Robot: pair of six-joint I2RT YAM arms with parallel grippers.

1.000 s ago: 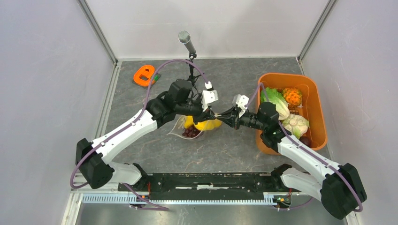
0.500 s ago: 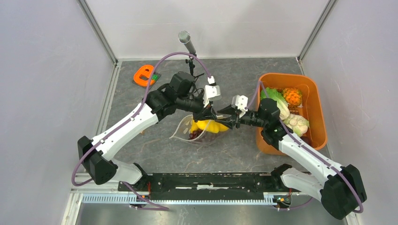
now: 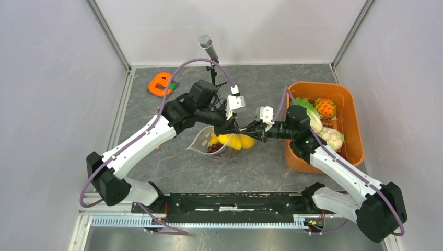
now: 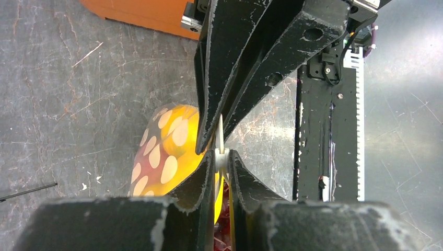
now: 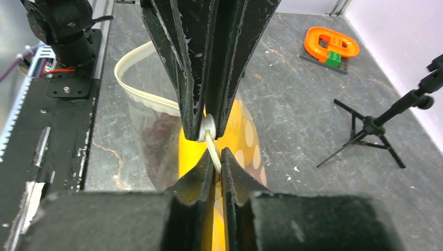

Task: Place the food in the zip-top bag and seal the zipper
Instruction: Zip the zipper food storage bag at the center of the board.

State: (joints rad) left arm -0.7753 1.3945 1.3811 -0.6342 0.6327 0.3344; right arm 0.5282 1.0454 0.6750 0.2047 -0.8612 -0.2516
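**A:** Bag [image 3: 201, 144], where is it?
**B:** Middle of the table [image 3: 251, 172], under the tips of both arms, left of the orange tub [image 3: 359, 141]. A yellow pepper [image 3: 233, 140] and dark grapes [image 3: 213, 149] sit inside it.
**A:** And the end effectors?
**B:** They meet tip to tip above it. The left end effector [image 4: 221, 157] is closed, pinching the zipper [image 5: 117, 70]. The right end effector [image 5: 214, 157] is clamped on the same strip, just beside it.
**A:** Sealed?
**B:** No. Away from the pinch the strip loops apart, so the mouth gapes.
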